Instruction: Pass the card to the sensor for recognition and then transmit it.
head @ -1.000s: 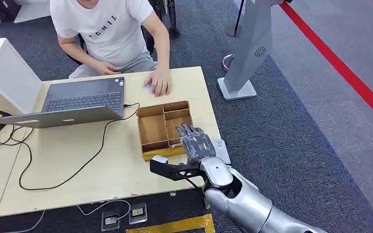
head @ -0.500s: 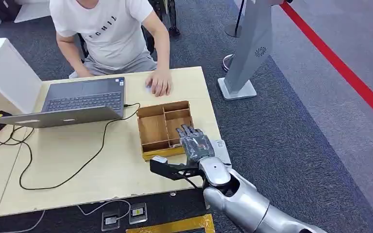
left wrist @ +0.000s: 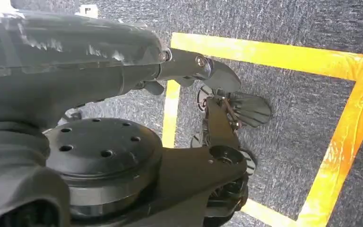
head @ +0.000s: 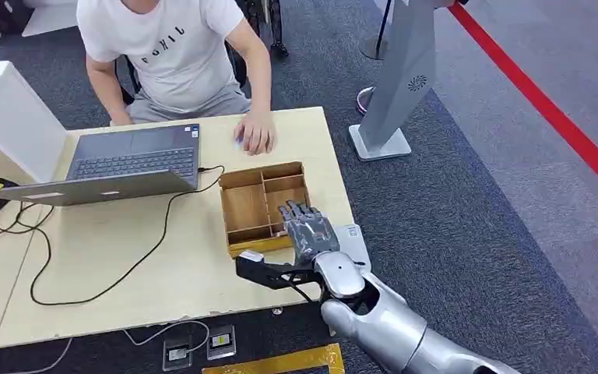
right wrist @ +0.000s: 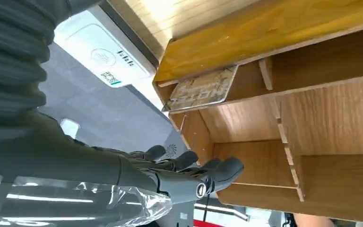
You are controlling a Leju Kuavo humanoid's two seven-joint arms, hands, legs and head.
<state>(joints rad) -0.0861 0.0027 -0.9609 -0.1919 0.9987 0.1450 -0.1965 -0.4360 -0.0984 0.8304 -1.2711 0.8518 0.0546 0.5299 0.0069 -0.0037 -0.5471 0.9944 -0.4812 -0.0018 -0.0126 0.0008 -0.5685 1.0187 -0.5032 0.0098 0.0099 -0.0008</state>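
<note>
A pale printed card [right wrist: 202, 89] rests tilted across the top of the corner compartment of the wooden tray [head: 246, 207], the corner nearest the white sensor [head: 356, 240]. My right hand [head: 307, 230] hovers over that near right part of the tray with its fingers [right wrist: 196, 176] spread and nothing in them. It stands a little above the card, not touching it, and in the head view it hides the card. The sensor [right wrist: 101, 54] sits on the table just beside the tray wall [right wrist: 246, 40]. My left hand [left wrist: 123, 61] hangs over the floor, thumb stretched out, holding nothing.
A person sits at the far side of the table with one hand [head: 255, 134] resting near the tray. An open laptop [head: 124, 164] and its black cable [head: 136, 261] lie to the left. The table's right edge [head: 341, 179] drops to grey carpet.
My right hand has drifted slightly left and farther over the tray. The person has leaned a little to the left.
</note>
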